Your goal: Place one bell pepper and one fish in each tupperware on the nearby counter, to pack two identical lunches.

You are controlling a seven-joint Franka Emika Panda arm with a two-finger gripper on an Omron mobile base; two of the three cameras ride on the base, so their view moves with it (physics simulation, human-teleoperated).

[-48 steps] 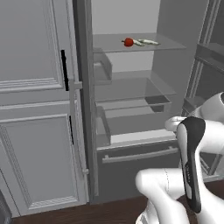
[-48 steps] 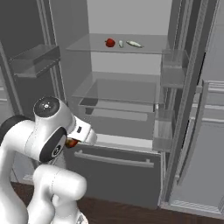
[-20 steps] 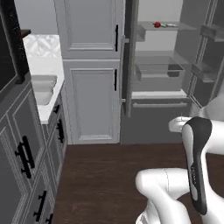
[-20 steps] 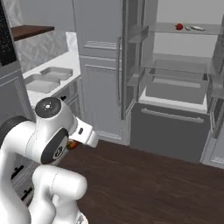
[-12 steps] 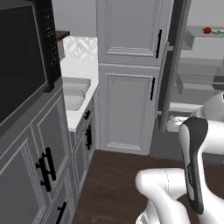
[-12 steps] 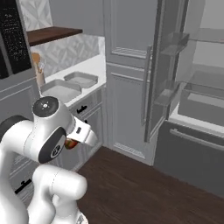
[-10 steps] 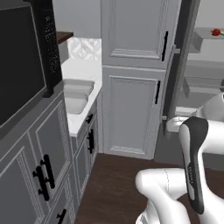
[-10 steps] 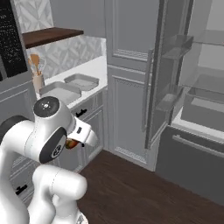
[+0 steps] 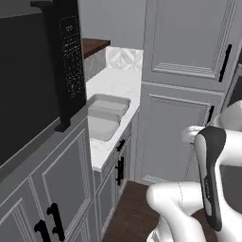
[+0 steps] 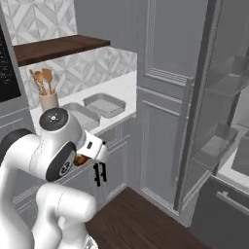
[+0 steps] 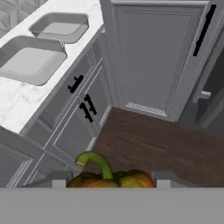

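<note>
The claw [image 11: 105,180], mostly cut off, seemingly grips a bell pepper [image 11: 111,176]; two tupperware [image 11: 30,64] sit on the marble surface [image 9: 116,82] at left.

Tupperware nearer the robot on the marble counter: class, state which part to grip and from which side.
Grip the tupperware by its raised rim on one long wall, from above, jaws astride the wall. It sits flat, open side up, empty, and looks too wide to span. The gripper holds a bell pepper now.
</note>
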